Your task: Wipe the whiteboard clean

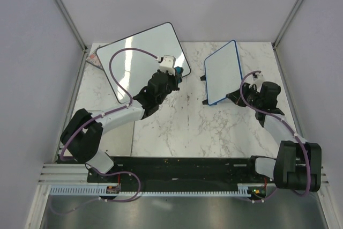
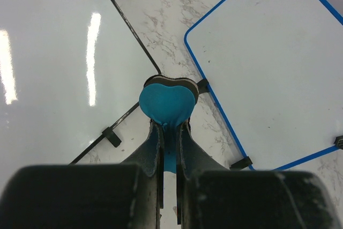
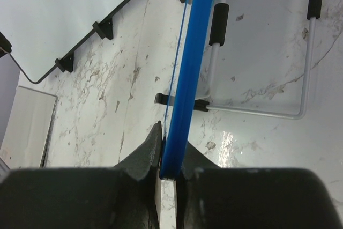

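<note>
Top view: whiteboard [image 1: 223,73] was held up by the right gripper over the right rear of the worktop [image 1: 177,127], face turned towards the left arm. Right gripper [image 1: 241,95] sat at its lower right corner, probably bracing it against wiping pressure. Left gripper [image 1: 174,75] carried a teal eraser [image 1: 178,71] by the lower corner of the black-framed board [image 1: 142,57], apart from the whiteboard.

Left wrist: left gripper [image 2: 169,132] was clenched on the stem of the heart-shaped eraser [image 2: 167,103], pad facing forward, ready to press flat. Whiteboard [image 2: 268,68] was ahead and right, and its face looked blank here, with no marks I could make out. Eraser wasn't touching it. My read: either the wipe was done or the pass hadn't started; can't tell which.

Right wrist: right gripper [image 3: 170,159] was pinched on the blue frame edge [image 3: 187,79], one finger each side. Wire stand [image 3: 305,79] behind the board was hanging free, so the grip was taking the board's weight.
</note>
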`<state>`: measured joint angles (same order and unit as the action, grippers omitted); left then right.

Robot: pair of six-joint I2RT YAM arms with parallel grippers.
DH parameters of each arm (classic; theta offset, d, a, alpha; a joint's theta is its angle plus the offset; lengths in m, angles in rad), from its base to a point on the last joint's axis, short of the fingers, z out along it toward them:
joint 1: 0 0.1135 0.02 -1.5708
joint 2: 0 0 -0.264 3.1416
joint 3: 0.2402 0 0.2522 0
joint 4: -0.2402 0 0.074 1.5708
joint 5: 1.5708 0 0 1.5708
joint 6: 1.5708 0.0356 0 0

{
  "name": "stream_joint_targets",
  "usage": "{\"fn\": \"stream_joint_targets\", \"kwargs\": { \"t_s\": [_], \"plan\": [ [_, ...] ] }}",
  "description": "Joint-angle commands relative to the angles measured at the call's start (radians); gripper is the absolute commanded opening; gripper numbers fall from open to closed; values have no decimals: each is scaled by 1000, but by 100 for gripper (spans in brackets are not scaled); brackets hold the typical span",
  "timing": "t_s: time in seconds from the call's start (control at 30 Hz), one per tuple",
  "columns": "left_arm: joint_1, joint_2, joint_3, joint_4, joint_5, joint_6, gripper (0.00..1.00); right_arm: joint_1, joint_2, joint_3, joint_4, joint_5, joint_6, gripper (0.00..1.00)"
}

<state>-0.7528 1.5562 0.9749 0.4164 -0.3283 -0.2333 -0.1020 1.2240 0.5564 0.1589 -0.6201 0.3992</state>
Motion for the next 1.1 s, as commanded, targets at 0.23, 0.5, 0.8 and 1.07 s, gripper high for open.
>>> {"fn": "stream_joint_targets", "kwargs": {
  "t_s": [0.23,0.5,0.8,1.07],
  "plan": [
    [-3,-70,-45,1,32,-14,2,27,-87,10,-274,-24,-48,0],
    [-2,-85,-58,-2,35,-14,2,27,-119,16,-361,-79,-62,0],
    [-2,-61,-59,-5,54,-29,2,28,-187,33,-453,-89,-36,0],
    [-2,-15,22,-169,87,-40,2,33,-143,17,-473,-15,-26,18]
  ]
}}
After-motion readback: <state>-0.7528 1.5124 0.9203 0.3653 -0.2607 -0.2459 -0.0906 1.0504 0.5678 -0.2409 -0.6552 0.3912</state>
